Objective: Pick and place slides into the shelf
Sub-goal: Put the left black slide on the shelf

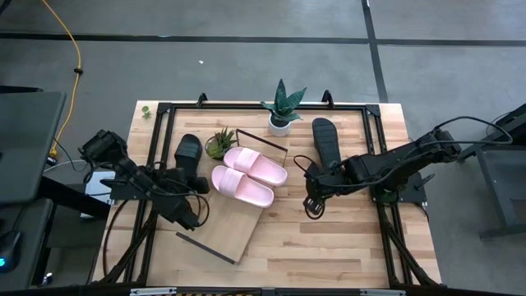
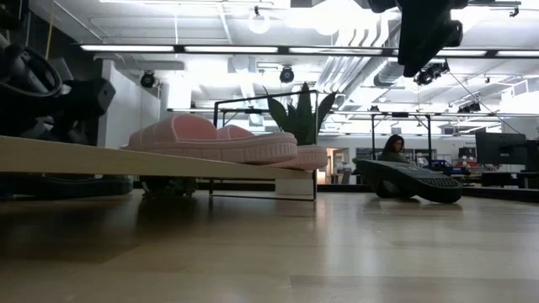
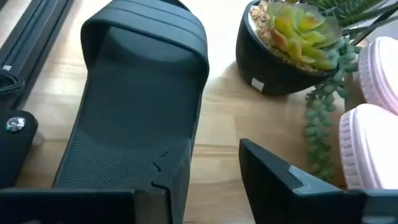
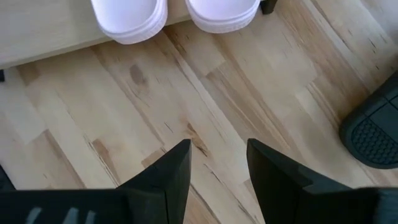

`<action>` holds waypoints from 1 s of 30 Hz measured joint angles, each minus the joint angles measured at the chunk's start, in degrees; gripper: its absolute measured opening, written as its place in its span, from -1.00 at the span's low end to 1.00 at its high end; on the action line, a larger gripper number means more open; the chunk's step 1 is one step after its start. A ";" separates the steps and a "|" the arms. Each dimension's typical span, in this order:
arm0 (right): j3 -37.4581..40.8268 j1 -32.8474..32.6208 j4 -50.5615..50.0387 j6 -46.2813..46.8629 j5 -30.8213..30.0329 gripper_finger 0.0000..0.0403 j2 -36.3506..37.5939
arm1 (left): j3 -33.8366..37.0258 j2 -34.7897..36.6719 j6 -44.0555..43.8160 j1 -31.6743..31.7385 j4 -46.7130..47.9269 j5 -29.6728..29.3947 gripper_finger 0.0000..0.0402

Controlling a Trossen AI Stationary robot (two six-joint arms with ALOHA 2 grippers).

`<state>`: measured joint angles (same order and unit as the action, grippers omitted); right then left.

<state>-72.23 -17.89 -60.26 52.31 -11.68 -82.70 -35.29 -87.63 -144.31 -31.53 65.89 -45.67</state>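
The left claw sits low over the near end of a black slide at the left side of the table. Its two fingers are apart, and in the left wrist view one finger shows beside the slide's edge, with nothing squeezed between them yet. I think the step now is to grab this black slide.

To do it well, the claw should close on the slide's side wall or the wide strap, not on the flat sole. It should stay away from the little green plant in the dark pot, which sits just beside the slide.

The shelf lies right next to it. Two pink slides are already on it, side by side. The black one should go on the bare wood near them, without bumping them.

The right claw hangs over bare table with its fingers apart, holding nothing. The other black slide lies close by at the back, near a tall plant in a white pot. That one is not on the shelf yet.
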 joint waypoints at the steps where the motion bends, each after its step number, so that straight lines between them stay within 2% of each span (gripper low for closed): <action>1: 0.00 0.01 -0.25 0.29 -0.12 -0.27 -0.02 | 0.00 -0.15 0.00 0.00 -0.08 0.00 -0.37; 14: 0.00 -0.14 -0.29 1.87 -0.43 -0.27 -0.02 | 0.15 -0.03 0.00 0.00 1.38 0.83 -0.37; 24: 0.00 -0.16 -0.30 3.19 -4.20 -0.27 -0.02 | 0.22 -0.03 0.20 0.00 1.46 0.57 -0.37; 30: 0.00 -0.16 -0.14 4.43 -4.52 -0.27 -0.02 | 0.22 -2.52 0.32 0.00 1.49 0.55 -0.37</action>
<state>-72.23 -18.04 -60.40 56.74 -16.20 -82.72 -35.07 -90.15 -143.98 -31.53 67.37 -45.12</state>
